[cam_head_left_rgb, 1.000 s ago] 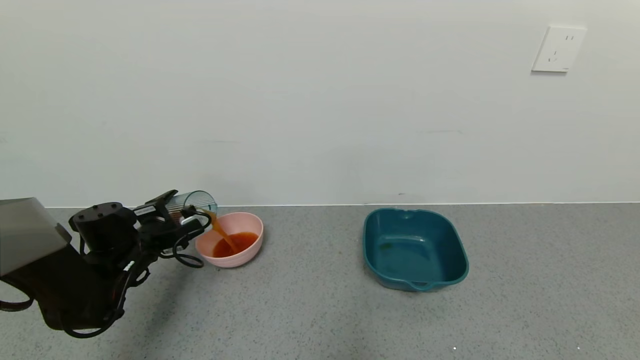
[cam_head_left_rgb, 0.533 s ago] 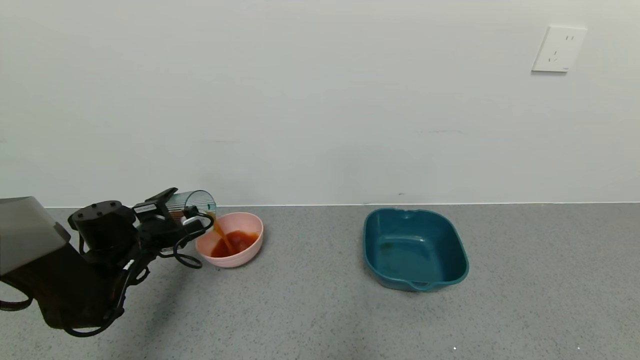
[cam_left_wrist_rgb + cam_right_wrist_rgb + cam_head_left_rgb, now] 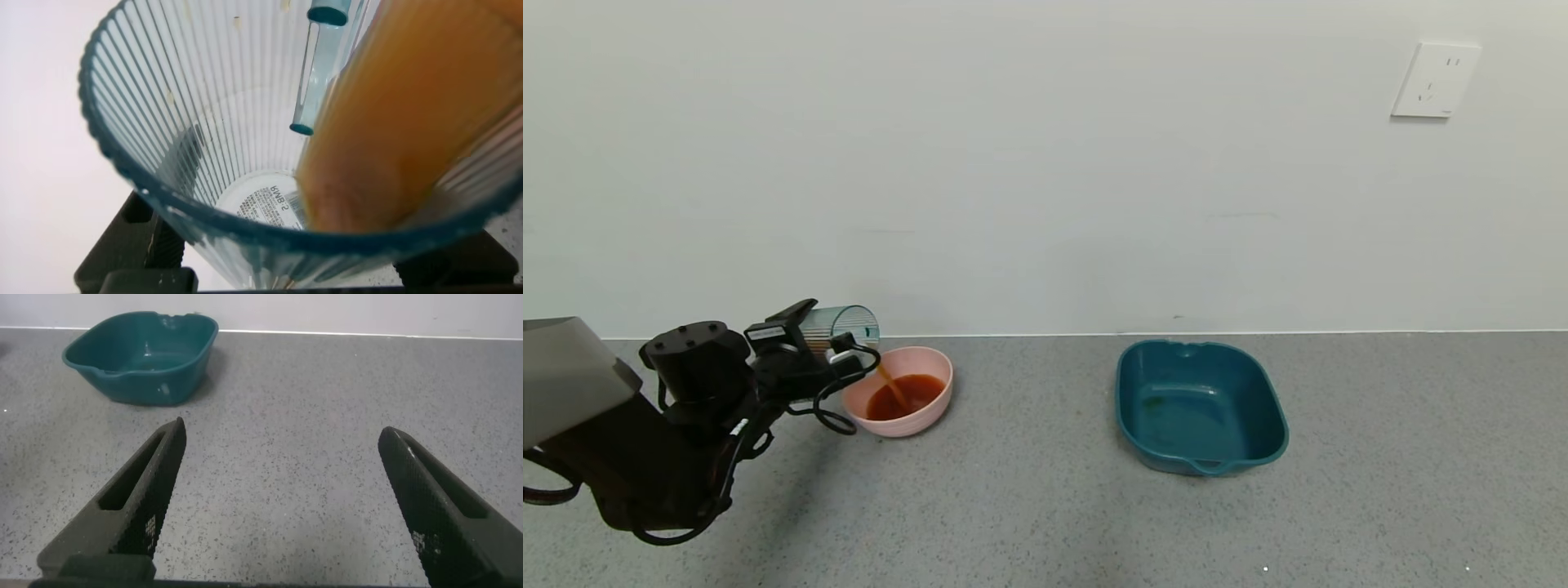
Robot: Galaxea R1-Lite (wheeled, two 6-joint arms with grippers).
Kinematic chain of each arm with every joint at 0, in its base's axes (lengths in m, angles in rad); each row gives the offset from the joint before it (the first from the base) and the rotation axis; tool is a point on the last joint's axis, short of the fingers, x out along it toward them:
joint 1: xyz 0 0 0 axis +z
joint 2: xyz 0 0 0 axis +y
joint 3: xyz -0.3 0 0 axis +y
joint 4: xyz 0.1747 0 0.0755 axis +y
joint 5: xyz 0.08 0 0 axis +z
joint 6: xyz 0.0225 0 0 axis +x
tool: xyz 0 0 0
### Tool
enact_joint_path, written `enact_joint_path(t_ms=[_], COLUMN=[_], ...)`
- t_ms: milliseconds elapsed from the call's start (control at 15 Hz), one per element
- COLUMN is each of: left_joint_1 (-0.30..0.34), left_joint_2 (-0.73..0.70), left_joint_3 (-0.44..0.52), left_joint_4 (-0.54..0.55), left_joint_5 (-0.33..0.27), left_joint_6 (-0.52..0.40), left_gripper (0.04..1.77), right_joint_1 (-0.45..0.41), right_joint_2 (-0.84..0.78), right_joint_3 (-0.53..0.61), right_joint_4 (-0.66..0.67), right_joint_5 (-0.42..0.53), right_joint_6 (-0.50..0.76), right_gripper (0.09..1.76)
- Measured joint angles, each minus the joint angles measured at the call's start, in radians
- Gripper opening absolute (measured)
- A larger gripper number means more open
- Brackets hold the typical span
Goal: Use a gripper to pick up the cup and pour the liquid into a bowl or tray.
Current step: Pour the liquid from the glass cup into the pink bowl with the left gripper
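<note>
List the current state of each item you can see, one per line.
Left end effector: shut on the cup, at the pink bowl's rim.
Cup: tipped over, pouring.
Liquid: streaming into the pink bowl, pooled inside.
Pink bowl: upright, partly filled.
Teal basin: upright, no liquid inside.
Right end effector: open, holding nothing.

A dark teal rectangular basin (image 3: 1201, 406) sits on the grey speckled surface (image 3: 1045, 506), its rounded corners turned up into a low wall and a small pouring lip on its near rim. Its inside looks bare apart from a faint smudge on the bottom. Behind the basin, a plain white wall (image 3: 1013, 163) meets the surface along a straight line. High on that wall, above and to the right of the basin, is a white socket plate (image 3: 1435, 80).
</note>
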Motion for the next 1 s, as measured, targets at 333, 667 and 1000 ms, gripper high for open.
enact_joint_path(t_ms=[333, 667, 1000], left_joint_1=[-0.006, -0.004, -0.005], left_joint_2=[-0.003, -0.01, -0.015], left_joint_3=[-0.011, -0.007, 0.0], left_joint_4=[-0.001, -0.002, -0.003], left_joint_5=[0.013, 0.013, 0.013], left_joint_6=[0.03, 0.043, 0.054], left_gripper=[1.34, 1.34, 1.34], right_joint_1=[-0.001, 0.0, 0.0], right_joint_2=[0.0, 0.0, 0.0], right_joint_3=[0.0, 0.0, 0.0], right_joint_4=[0.0, 0.0, 0.0], right_joint_5=[0.0, 0.0, 0.0], right_joint_6=[0.0, 0.0, 0.0], right_gripper=[1.71, 1.71, 1.71])
